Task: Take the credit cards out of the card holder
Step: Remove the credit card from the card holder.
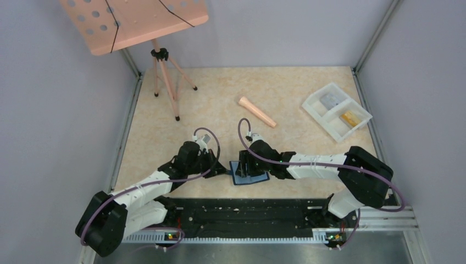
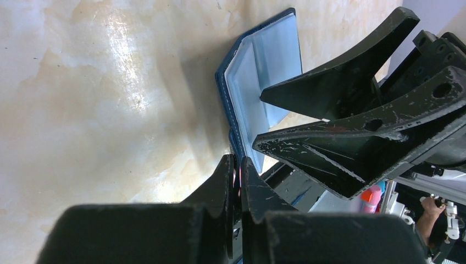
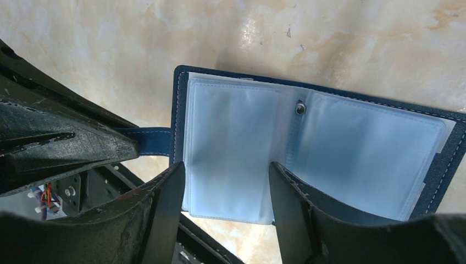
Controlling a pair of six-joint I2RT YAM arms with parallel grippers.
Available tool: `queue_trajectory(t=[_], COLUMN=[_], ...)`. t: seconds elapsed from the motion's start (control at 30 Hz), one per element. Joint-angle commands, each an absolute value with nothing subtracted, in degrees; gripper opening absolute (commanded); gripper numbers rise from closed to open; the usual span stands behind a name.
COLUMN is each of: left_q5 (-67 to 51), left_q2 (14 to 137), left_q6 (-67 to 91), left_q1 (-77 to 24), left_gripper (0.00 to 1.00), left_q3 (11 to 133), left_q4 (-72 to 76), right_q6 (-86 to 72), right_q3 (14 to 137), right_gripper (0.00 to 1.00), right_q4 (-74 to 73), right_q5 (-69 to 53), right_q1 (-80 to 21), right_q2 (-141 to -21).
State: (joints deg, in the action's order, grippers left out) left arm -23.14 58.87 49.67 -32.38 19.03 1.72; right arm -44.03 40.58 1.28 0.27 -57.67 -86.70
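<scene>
The dark navy card holder [image 1: 258, 177] lies open near the table's front edge, its pale blue pockets [image 3: 329, 137] facing up. My left gripper [image 2: 237, 165] is shut on its short closing tab [image 3: 148, 140] at the left. My right gripper [image 3: 225, 176] is open right above the holder, its fingers [image 3: 288, 192] straddling the left pocket leaf. No card shows clearly inside the pockets. A grey-silver credit card [image 1: 330, 100] and a tan-gold one [image 1: 349, 117] lie in the white tray [image 1: 316, 108].
The two-compartment tray sits at the back right. A peach-coloured cylinder [image 1: 257, 111] lies mid-table behind the grippers. A pink perforated board on a tripod [image 1: 165, 71] stands at the back left. A black rail [image 1: 247, 212] runs along the front edge.
</scene>
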Motion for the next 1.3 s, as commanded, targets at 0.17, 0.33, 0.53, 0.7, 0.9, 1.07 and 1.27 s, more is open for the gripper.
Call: queue_trajectory(t=[0.17, 0.33, 0.53, 0.7, 0.9, 1.07, 1.27], left_q5=[-23.42, -23.64, -23.61, -23.65, -23.48, -23.29, -23.16], left_q2=[56.66, 56.82, 56.86, 56.95, 56.8, 57.2, 57.09], left_q6=[50.54, 50.71, 50.8, 50.95, 50.82, 50.72, 50.67], left_q1=[-32.37, -32.37, -32.38, -32.36, -32.35, -32.38, -32.35], left_gripper=[0.0, 0.0, 0.0, 0.0, 0.0, 0.0, 0.0], left_q3=[18.02, 18.06, 18.02, 18.02, 18.18, 18.28, 18.28], left_q4=[4.56, 4.61, 4.68, 4.75, 4.41, 4.04, 3.67], right_q6=[-43.45, -43.73, -43.73, -43.45, -42.63, -42.02, -41.54], right_q3=[42.19, 42.12, 42.35, 42.63, 43.1, 43.42, 43.94], right_gripper=[0.55, 0.56, 0.58, 0.58, 0.56, 0.52, 0.5], right_q4=[4.08, 4.3, 4.31, 4.04, 1.12, -1.73, -3.5], right_q5=[1.03, 0.93, 0.61, 0.91, 3.74, 6.58, 8.56], right_q1=[-58.57, -58.57, -58.73, -58.96, -58.91, -58.97, -58.93], right_q2=[-87.48, -87.92, -87.96, -88.36, -88.54, -86.9, -86.57])
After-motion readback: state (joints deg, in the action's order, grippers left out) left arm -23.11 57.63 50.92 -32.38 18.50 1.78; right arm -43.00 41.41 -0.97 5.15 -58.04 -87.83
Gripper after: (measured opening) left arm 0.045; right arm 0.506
